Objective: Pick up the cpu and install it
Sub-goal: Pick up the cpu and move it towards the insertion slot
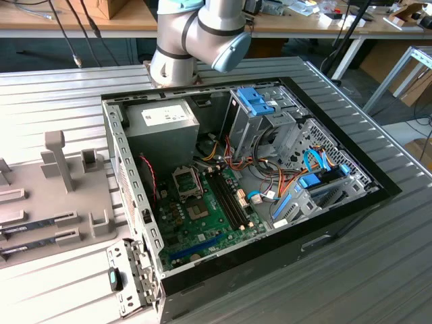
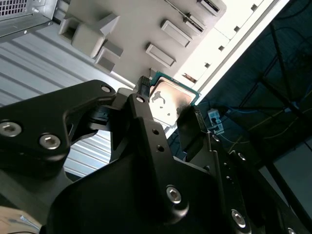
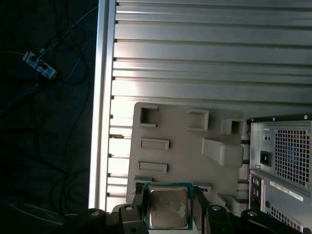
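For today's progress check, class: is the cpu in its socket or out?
Out: the gripper is shut on the cpu, by the grey tray.

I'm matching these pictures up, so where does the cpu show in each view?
First wrist view: the cpu is gripped in the end effector, with the grey tray behind it.
Second wrist view: the cpu is in the end effector, with the grey tray behind.
Exterior view: the shared landmark, the grey tray, lies at the exterior view's left.
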Available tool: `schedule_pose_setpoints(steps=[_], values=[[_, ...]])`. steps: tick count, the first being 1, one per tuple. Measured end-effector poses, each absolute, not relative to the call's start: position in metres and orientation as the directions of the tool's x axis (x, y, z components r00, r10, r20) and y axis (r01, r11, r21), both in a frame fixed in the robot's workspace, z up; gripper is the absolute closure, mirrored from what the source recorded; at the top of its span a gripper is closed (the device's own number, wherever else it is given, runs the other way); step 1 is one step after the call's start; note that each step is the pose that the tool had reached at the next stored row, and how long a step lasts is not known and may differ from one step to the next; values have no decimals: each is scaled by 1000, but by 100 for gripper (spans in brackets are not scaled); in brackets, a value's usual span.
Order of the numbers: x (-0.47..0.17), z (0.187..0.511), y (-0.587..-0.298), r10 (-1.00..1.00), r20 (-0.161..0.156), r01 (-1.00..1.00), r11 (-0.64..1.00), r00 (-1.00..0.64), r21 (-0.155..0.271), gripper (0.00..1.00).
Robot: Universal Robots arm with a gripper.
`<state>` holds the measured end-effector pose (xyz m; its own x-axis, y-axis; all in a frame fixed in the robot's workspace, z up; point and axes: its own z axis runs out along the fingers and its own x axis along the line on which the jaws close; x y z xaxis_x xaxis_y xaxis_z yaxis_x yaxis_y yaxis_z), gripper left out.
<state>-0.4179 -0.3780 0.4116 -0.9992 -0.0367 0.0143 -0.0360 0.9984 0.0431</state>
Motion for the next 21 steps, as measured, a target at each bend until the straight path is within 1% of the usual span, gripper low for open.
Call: schedule_pose_setpoints(steps=[21], values=[[-390, 412, -378, -37, 14, -36, 998, -999, 43, 53]])
